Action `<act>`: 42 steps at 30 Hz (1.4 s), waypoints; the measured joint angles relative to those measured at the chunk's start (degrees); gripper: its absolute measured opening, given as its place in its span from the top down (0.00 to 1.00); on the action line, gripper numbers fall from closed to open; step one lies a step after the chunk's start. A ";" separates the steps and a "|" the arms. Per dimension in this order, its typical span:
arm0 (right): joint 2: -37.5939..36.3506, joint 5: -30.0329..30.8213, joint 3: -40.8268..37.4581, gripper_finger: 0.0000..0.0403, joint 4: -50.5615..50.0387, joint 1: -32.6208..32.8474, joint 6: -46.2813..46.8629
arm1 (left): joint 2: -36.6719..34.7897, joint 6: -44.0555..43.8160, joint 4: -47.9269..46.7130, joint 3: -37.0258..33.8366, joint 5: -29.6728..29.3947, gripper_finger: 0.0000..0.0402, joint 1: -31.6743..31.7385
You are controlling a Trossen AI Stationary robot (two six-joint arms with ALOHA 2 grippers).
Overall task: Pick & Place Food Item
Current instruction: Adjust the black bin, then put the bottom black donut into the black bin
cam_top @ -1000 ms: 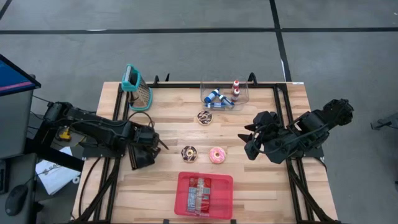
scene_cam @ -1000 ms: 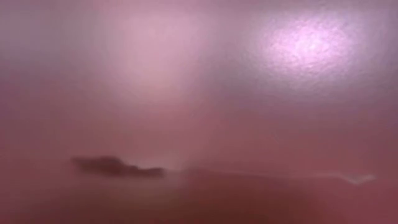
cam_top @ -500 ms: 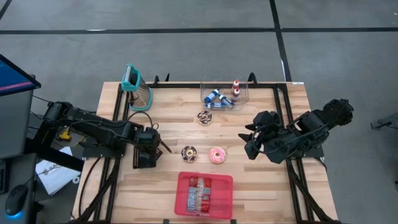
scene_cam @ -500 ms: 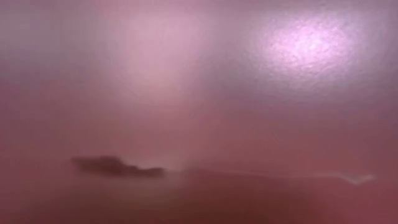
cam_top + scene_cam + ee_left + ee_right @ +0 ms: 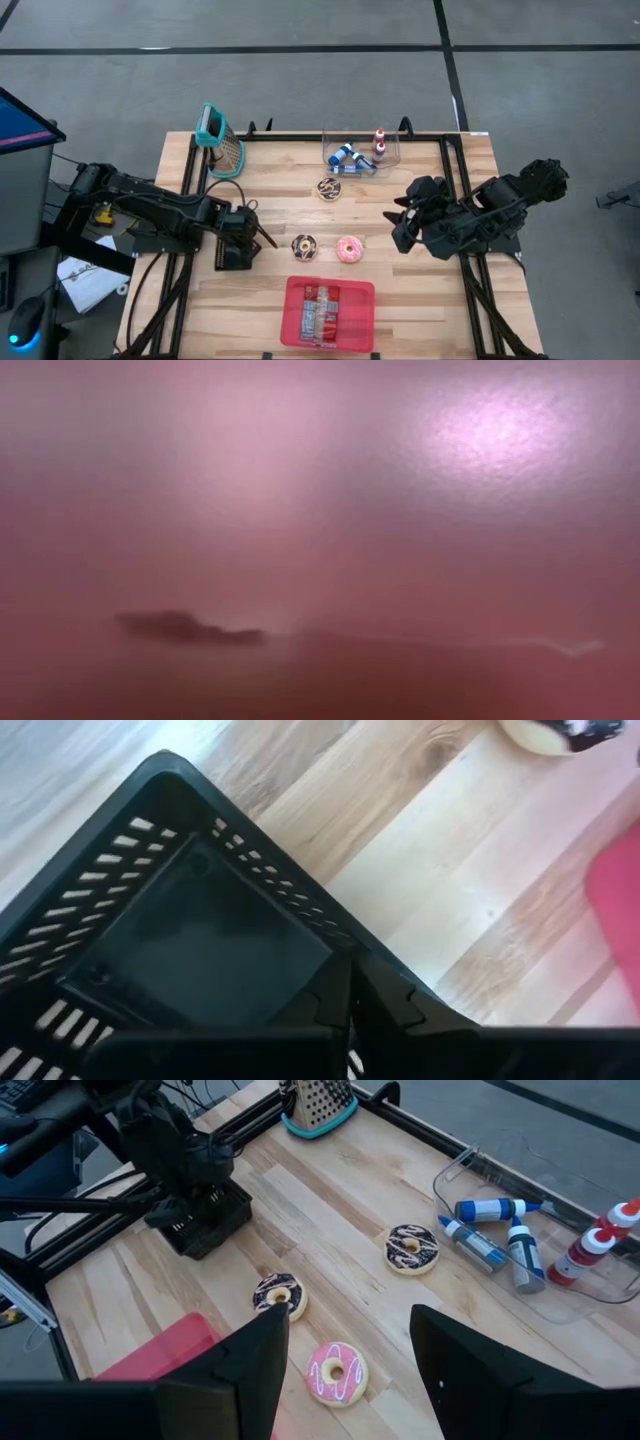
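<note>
The left gripper, fingers together, hangs over the black basket by the bench's left edge, while the right gripper, fingers apart, waits high up to the right of the pink doughnut, near the bench's right edge.

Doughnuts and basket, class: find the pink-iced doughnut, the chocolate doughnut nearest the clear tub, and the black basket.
pink-iced doughnut [image 5: 349,249], high view, on its icing ring.
chocolate doughnut nearest the clear tub [image 5: 412,1247], right wrist view, on its icing.
black basket [image 5: 200,935], left wrist view, on its solid floor.
</note>
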 joint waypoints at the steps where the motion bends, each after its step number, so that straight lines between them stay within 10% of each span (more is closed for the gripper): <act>1: 0.00 0.00 0.00 0.50 -0.09 0.01 -0.01 | 0.00 0.03 0.36 0.00 0.00 1.00 0.00; 27: 0.00 0.18 0.01 0.50 -0.31 0.03 -0.02 | 0.00 2.00 1.34 0.00 -0.42 1.00 0.17; 42: -0.18 0.14 0.00 0.50 -1.36 0.03 -0.61 | -10.61 20.18 0.67 6.15 5.80 1.00 0.53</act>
